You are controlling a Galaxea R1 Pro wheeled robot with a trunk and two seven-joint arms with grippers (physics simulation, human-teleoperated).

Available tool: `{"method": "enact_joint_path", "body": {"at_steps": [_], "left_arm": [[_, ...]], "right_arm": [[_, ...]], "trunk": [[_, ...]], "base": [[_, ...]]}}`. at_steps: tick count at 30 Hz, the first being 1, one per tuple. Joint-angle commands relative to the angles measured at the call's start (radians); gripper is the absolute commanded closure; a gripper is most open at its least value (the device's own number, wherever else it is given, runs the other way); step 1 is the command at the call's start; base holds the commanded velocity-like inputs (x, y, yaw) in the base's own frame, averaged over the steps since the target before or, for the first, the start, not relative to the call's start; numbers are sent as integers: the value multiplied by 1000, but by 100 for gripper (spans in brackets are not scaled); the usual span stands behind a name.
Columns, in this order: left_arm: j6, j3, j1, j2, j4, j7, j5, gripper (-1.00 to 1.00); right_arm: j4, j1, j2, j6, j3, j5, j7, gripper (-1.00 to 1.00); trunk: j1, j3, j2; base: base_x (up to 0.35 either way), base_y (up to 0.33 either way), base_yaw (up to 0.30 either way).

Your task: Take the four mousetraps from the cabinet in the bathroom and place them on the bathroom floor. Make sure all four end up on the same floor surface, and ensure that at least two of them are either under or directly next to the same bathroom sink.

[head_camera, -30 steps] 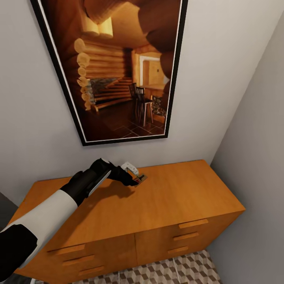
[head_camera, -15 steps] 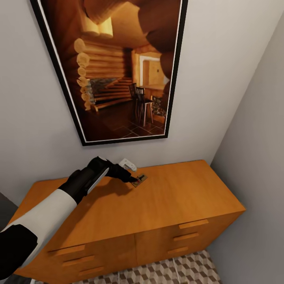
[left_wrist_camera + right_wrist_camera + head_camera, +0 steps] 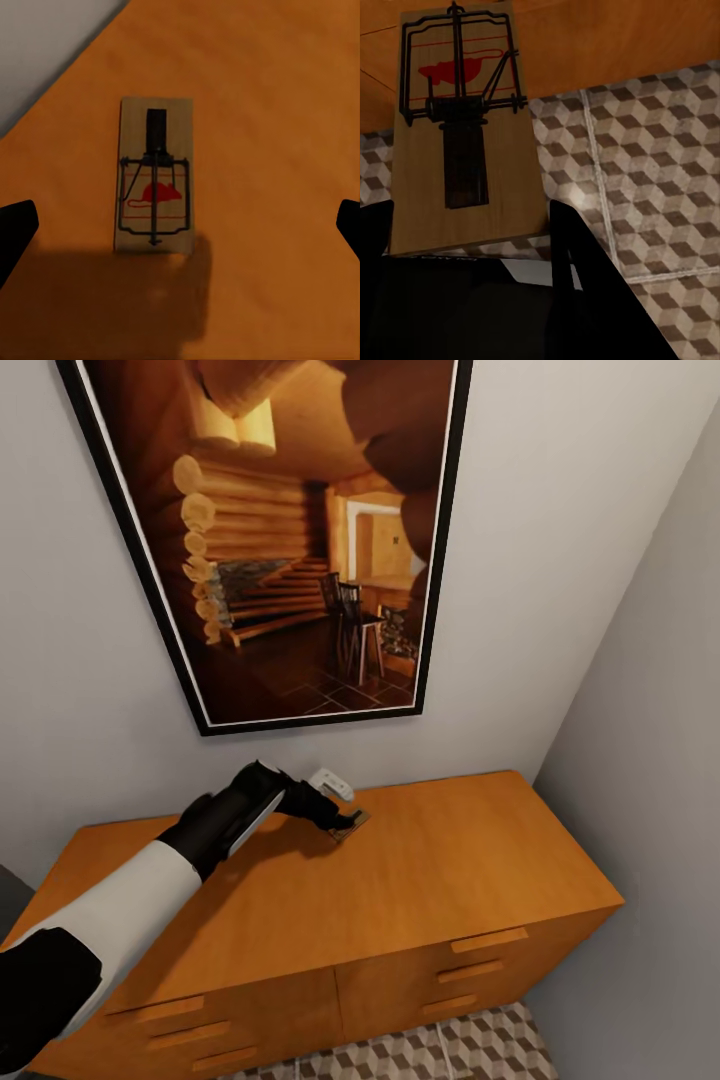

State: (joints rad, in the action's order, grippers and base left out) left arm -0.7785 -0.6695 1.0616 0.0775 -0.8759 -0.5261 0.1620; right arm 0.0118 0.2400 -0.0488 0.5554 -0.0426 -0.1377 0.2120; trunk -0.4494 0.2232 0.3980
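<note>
A mousetrap (image 3: 154, 176), a tan board with dark wire and a red mouse mark, lies flat on the orange-brown cabinet (image 3: 430, 870) near the back wall. My left gripper (image 3: 343, 821) hangs right over this mousetrap (image 3: 352, 824). It is open, and its fingertips (image 3: 15, 229) stand wide to either side of the board without touching it. A second mousetrap (image 3: 461, 127) sits between the dark fingers (image 3: 577, 259) of my right gripper (image 3: 472, 225), which is shut on it. It hangs above the cube-patterned bathroom floor (image 3: 652, 150), in front of the cabinet (image 3: 600, 37).
A large black-framed picture (image 3: 290, 540) hangs on the grey wall above the cabinet. A side wall (image 3: 660, 760) closes the corner on the right. The cabinet front has drawers with bar handles (image 3: 487, 940), and a strip of tiled floor (image 3: 450, 1050) shows below.
The head camera has shifted a little. My left gripper drew back slightly, then came forward over the mousetrap again; the trap has not moved on the cabinet top.
</note>
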Motion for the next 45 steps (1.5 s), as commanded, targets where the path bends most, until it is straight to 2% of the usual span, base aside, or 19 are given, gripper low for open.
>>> {"method": "enact_joint_path", "body": {"at_steps": [1,9,19,39,45], "left_arm": [[-7,-8,1,1,0,5,11,-100],[-5,-16,2,2,39,5,10,-100],[-5,-15,1,3,41,5,10,-100],[-5,-14,1,2,35,5,8,-100],[-5,-15,1,2,35,5,8,-100]], "right_arm": [[-1,1,0,2,-4,-14,9,100],[-1,1,0,1,-5,-14,9,100],[-1,1,0,2,-5,-14,9,100],[-1,1,0,1,-5,-14,9,100],[-1,1,0,-22,-5,-14,9,100]], "trunk": [[-1,2,2],[-1,2,2],[-1,3,2],[-1,21,2],[-1,27,2]], "base": [[2,-1,0],[0,0,0],[0,0,0],[0,0,0],[0,0,0]]}}
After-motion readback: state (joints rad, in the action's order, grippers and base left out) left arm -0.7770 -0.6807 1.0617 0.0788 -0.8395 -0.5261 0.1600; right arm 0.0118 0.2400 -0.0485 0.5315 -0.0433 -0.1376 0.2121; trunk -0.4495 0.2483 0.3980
